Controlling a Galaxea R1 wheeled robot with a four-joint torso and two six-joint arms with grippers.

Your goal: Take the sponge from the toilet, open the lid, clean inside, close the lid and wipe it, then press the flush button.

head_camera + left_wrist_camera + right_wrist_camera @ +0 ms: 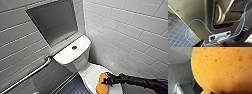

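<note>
In the head view the toilet [80,62] runs from the centre of the frame to the lower right, its lid [90,73] down over the bowl. The sponge [101,86] lies on that lid near the bottom edge, right of centre. With the lid shut and the sponge on it, this could be the first pick-up or the later wiping of the closed lid, and the pictures do not settle which. In either case the flush button [74,47], at the centre of the frame on the tank top and well apart from the arm, is by my reckoning yet to be pressed. The right arm enters from the lower right corner, stretched low and nearly level across the frame. The right hand [106,80] is on the middle of the sponge, which looks pinched at the waist, so I judge the hand closed on it. In the left wrist view there are the robot's own dark body, a looping blue cable [193,23] and dark tiled floor [176,33]; whether the left hand is open or closed I cannot tell. In the right wrist view the sponge [221,68] looms very close, its pores plain, which fits a grip by that hand, with grey wall tiles [179,73] beyond it.
</note>
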